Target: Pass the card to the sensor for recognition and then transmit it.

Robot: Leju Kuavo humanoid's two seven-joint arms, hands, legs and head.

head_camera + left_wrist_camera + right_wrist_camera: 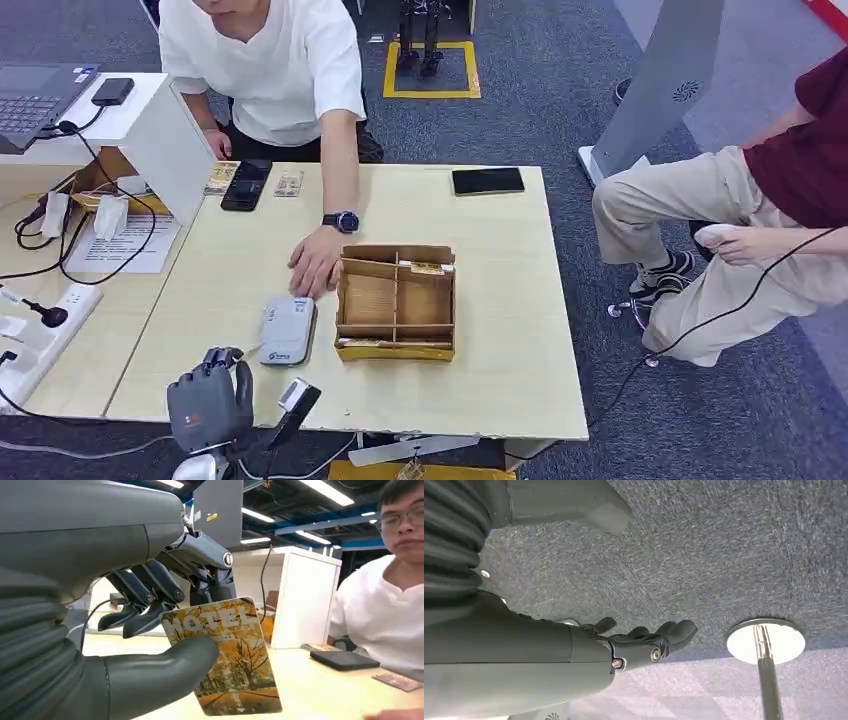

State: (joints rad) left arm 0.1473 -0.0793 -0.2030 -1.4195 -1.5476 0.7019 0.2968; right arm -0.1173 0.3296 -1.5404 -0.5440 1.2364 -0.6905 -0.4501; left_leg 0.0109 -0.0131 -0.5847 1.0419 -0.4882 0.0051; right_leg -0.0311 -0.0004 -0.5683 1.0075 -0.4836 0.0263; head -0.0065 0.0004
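Left hand (150, 645) pinches card (227, 655)

Grey left hand's wrist cut by the head view's bottom edge, arm out of frame. Yellow printed "HOTEL" card (227, 655): thick grey thumb (165, 672) covers its near-left part in the left wrist view; bottom corner just inside the edge; small print under the title too fine to read. In the head view the card can't be made out in the hand. Person in white T-shirt (265, 65) cut off at the top edge. Person in dark red top (810, 140) cut by the right edge. Small cards in the wooden divided box (396, 302): print too small to tell. Grey right hand (644, 640): fingertips in sight past its own palm.
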